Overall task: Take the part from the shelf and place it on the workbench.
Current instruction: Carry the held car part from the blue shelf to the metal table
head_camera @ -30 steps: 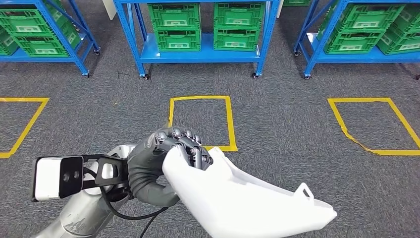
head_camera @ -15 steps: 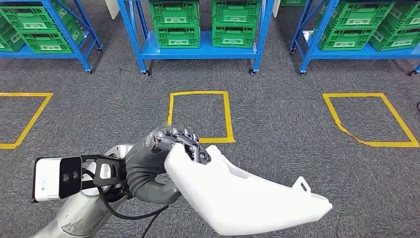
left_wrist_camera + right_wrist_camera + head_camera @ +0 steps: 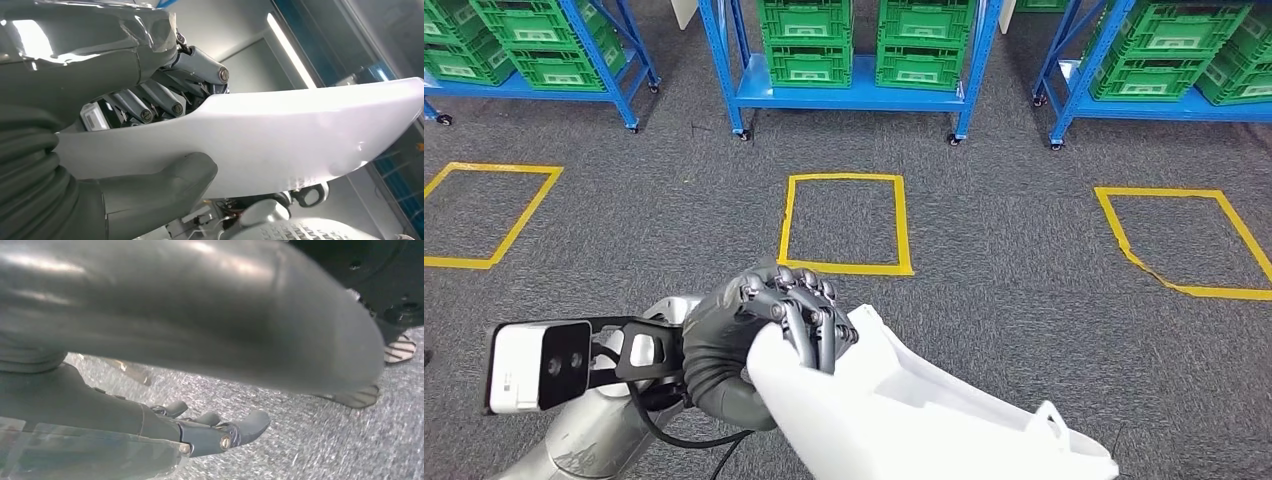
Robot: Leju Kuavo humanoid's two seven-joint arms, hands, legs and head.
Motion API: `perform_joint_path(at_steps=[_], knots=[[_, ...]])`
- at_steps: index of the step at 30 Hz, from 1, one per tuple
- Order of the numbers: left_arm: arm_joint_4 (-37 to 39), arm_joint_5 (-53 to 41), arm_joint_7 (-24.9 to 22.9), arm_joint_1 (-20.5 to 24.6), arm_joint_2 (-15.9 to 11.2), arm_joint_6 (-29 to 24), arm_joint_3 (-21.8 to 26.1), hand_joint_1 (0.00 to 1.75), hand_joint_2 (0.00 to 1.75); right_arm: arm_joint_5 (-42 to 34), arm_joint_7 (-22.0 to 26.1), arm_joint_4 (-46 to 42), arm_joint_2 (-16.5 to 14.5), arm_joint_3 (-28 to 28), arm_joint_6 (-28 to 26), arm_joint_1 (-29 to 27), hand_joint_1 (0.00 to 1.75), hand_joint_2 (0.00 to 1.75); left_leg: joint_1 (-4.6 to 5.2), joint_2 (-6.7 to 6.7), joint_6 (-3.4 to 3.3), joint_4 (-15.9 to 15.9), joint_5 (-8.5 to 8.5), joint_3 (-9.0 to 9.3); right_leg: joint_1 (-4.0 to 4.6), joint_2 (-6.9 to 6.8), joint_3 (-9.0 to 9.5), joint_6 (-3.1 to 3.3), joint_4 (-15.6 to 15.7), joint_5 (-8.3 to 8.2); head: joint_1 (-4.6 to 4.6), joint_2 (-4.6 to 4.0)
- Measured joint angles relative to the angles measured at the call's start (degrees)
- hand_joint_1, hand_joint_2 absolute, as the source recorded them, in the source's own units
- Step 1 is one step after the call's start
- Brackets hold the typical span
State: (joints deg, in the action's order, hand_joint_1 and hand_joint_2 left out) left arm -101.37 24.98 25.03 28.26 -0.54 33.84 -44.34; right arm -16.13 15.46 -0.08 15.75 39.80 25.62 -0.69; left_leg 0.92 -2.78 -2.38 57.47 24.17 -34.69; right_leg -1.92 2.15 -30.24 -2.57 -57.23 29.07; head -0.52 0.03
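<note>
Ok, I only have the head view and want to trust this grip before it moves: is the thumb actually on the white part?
Observer: Yes. The left wrist view shows the left hand with its thumb pressed against one face of the white part, and its fingers on the opposite face.
Operator: And the other hand? I can't see it.
Observer: The right hand hangs above the grey carpet, holding nothing, with its fingers loosely extended.
</note>
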Motion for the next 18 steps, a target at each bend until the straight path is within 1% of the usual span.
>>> perform_joint_path(at_steps=[1,2,3,4,5,7,8,9,10,11,12,13,14,15,16,17,18], knots=[[0.01,0.03,0.04,0.03,0.07,0.04,-0.07,1.75,1.75,0.62,0.01,0.0,0.07,0.55,-0.02,0.04,0.0,0.0,0.05,-0.31,0.27,0.24,-0.21,-0.32,0.14,-0.41,-0.17,0.44,-0.19,-0.3,-0.02,-0.01],[0.01,0.04,0.09,0.02,0.08,0.07,-0.11,1.75,1.75,1.39,0.07,-0.01,0.06,1.12,-0.03,0.14,0.0,0.0,-0.06,-0.56,0.49,0.35,-0.37,-0.55,0.09,-0.85,-0.29,0.79,-0.39,-0.51,-0.08,-0.01],[0.02,0.06,0.14,0.03,0.07,0.07,-0.13,1.75,1.75,2.3,0.14,-0.01,0.11,1.74,-0.04,0.23,0.0,0.0,-0.14,-0.42,0.75,0.83,-0.08,-0.84,0.0,-1.26,-0.4,1.14,-0.42,-0.72,-0.12,-0.01],[0.02,0.08,0.19,0.08,0.04,0.12,-0.12,1.75,1.75,3.33,0.25,-0.01,0.16,2.44,0.0,0.29,0.0,0.0,-0.25,0.03,1.06,2.18,0.91,-1.45,-0.13,-1.73,-0.53,1.48,-0.37,-0.93,-0.26,-0.01],[0.02,0.11,0.25,0.14,0.04,0.19,-0.13,1.75,1.75,4.4,0.35,-0.01,0.21,3.23,0.09,0.33,0.0,0.0,-0.41,0.72,1.42,4.7,2.6,-2.54,-0.21,-2.23,-0.71,1.76,-0.34,-1.12,-0.39,-0.01],[0.02,0.16,0.31,0.2,0.02,0.37,-0.19,1.75,1.75,5.92,0.48,-0.01,0.36,4.65,0.29,0.31,0.0,0.0,-0.77,2.03,2.08,12.46,6.87,-5.76,0.01,-3.29,-1.22,2.1,-0.36,-1.43,-0.63,-0.01],[0.03,0.18,0.33,0.19,0.0,0.42,-0.26,1.75,1.75,6.32,0.49,-0.01,0.44,5.26,0.35,0.27,0.0,0.0,-0.93,2.32,2.23,15.72,8.25,-7.0,0.13,-3.89,-1.49,2.19,-0.37,-1.59,-0.63,-0.01],[0.04,0.19,0.33,0.17,-0.02,0.46,-0.37,1.75,1.75,6.53,0.49,-0.01,0.51,5.74,0.36,0.24,0.0,0.0,-1.03,2.49,2.26,17.16,8.65,-7.29,0.24,-4.51,-1.73,2.22,-0.37,-1.74,-0.65,-0.01],[0.05,0.19,0.33,0.18,-0.02,0.49,-0.49,1.75,1.75,6.72,0.49,-0.01,0.57,6.15,0.37,0.23,0.0,0.0,-1.06,2.69,2.14,16.1,7.98,-6.26,0.36,-5.11,-1.88,2.2,-0.37,-1.86,-0.65,-0.01],[0.06,0.2,0.33,0.24,-0.01,0.5,-0.61,1.75,1.75,7.01,0.49,-0.03,0.62,6.55,0.37,0.24,0.0,0.0,-1.02,3.07,1.85,12.91,6.63,-4.05,0.49,-5.7,-1.95,2.16,-0.36,-1.94,-0.64,-0.01],[0.06,0.2,0.33,0.38,0.01,0.51,-0.71,1.75,1.75,7.47,0.43,-0.11,0.65,6.95,0.37,0.25,0.0,0.0,-0.79,4.23,1.36,8.48,5.25,-1.14,0.6,-6.28,-1.91,2.09,-0.35,-2.0,-0.65,-0.01],[0.06,0.2,0.33,0.57,0.04,0.51,-0.79,1.75,1.75,8.12,0.19,-0.3,0.7,7.39,0.37,0.21,0.0,0.0,-0.47,5.46,0.92,4.48,4.3,1.37,0.8,-6.86,-1.87,1.98,-0.35,-2.06,-0.61,-0.01],[0.06,0.21,0.33,0.77,0.09,0.49,-0.85,1.75,1.75,8.87,-0.3,-0.66,0.83,7.9,0.36,0.16,0.0,0.0,-0.12,6.38,0.53,1.74,3.81,2.97,0.92,-7.43,-1.82,1.83,-0.33,-2.13,-0.62,-0.01],[0.06,0.21,0.33,0.91,0.13,0.46,-0.9,1.75,1.75,9.5,-1.03,-1.2,0.98,8.38,0.35,0.12,0.0,0.0,0.19,6.93,0.24,0.36,3.74,3.64,0.99,-8.07,-1.78,1.66,-0.29,-2.21,-0.64,-0.01],[0.07,0.2,0.33,0.97,0.14,0.43,-0.93,1.75,1.75,9.97,-1.87,-1.93,1.21,8.79,0.32,0.07,0.0,0.0,0.36,6.55,0.09,0.15,3.7,3.49,1.05,-8.7,-1.77,1.43,-0.19,-2.33,-0.67,-0.01],[0.08,0.2,0.33,0.98,0.15,0.4,-0.93,1.75,1.75,10.21,-2.62,-2.75,1.44,9.15,0.3,0.09,0.0,0.0,0.37,5.85,-0.13,-0.18,3.29,3.36,1.05,-9.3,-1.76,1.18,-0.06,-2.43,-0.72,-0.01],[0.08,0.19,0.33,0.98,0.14,0.39,-0.94,1.75,1.75,10.28,-3.19,-3.53,1.68,9.38,0.28,0.12,0.0,0.0,0.27,5.22,-0.31,-0.68,2.79,3.41,0.99,-9.04,-1.9,0.97,-0.22,-2.31,-0.71,-0.01]])
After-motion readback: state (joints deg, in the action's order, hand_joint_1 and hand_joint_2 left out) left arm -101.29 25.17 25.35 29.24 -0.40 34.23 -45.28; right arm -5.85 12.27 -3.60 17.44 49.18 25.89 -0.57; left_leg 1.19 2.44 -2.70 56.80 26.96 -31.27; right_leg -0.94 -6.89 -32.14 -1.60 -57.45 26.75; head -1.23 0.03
